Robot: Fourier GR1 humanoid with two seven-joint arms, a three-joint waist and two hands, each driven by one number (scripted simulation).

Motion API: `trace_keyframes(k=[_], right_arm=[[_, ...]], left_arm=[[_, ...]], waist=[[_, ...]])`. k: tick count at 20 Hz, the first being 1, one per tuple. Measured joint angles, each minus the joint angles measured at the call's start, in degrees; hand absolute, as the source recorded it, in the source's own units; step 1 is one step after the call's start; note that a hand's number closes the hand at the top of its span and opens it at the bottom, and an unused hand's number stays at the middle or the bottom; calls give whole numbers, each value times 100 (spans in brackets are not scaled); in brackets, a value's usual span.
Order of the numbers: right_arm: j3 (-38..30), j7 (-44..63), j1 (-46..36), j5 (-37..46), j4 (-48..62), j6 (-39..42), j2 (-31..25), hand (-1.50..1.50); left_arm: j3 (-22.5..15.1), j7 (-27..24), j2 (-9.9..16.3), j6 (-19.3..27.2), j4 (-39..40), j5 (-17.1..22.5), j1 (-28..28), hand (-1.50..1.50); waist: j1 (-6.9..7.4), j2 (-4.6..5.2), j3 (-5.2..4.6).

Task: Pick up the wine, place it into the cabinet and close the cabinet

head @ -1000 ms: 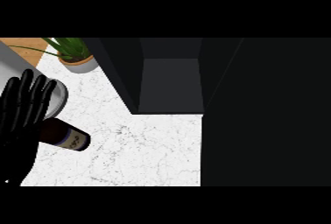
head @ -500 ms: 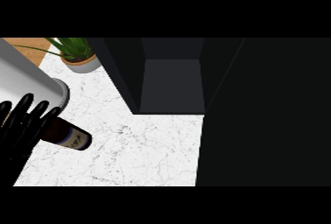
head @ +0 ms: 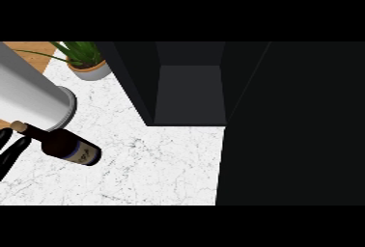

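A home kitchen, by the look: white marbled surface [head: 157, 169], dark open cabinet [head: 191, 91] set against it, potted plant [head: 87, 60] in the corner, dark wine bottle [head: 65, 145] near the left edge.

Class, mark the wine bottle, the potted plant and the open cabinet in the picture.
wine bottle [head: 63, 144], head view, on its dark body.
potted plant [head: 91, 71], head view, on the pot's rim.
cabinet [head: 191, 96], head view, on its inner floor.
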Motion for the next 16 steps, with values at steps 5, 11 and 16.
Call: trace_keyframes(k=[5,11,16], right_arm=[[-1,401,-341,25,-73,-173,18,-150],[99,658,-554,137,-95,-307,68,-150],[112,852,-644,178,-151,-376,79,-150]], left_arm=[[-80,208,-70,210,-61,55,9,-150],[-54,393,-97,537,-110,104,-46,-150],[115,517,-63,747,-136,158,-39,-150]], waist=[[6,-1,0],[14,-5,1],[21,-11,2]])
